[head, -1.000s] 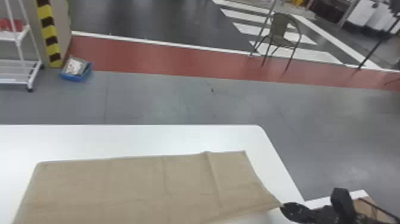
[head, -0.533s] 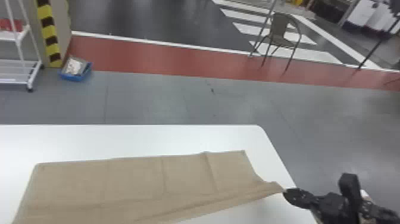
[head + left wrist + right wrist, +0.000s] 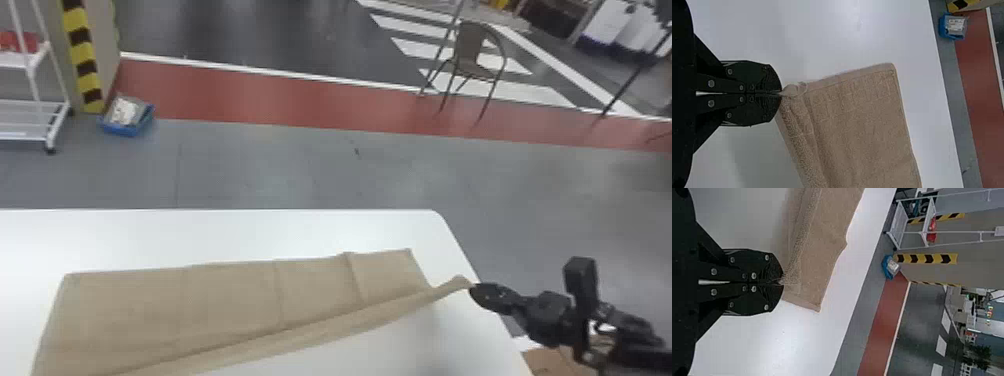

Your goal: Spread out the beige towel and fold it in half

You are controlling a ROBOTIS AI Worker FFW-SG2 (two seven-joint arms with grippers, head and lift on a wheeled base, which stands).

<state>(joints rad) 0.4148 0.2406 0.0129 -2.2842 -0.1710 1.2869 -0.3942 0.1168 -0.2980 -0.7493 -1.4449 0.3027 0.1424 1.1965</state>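
"Checking the right gripper point(image 3: 471, 288), what are you seeing?"

"Its jaws are pressing together, pinching just a corner of the beige towel point(image 3: 225, 300) at their tips. That corner is sitting near the right-hand edge of the counter point(image 3: 200, 235)."

"And how is the left gripper point(image 3: 781, 93) doing?"

"Its jaws are squeezing together too, gripping another corner of the towel between the tips."

"Where is the rest of the cloth lying?"

"It's spreading crosswise over the counter, and its near side is forming a narrow strip, slanting up to the right gripper."

"Are you spotting any writing?"

"Well, boxy shapes are showing in the weave near the left gripper, but I'm not managing to tell whether they're spelling anything. Over on the floor, a blue bin point(image 3: 122, 131) is holding a pale packet point(image 3: 125, 111); its markings are looking too blurred for reading. A white rack point(image 3: 60, 127) is standing beside it."
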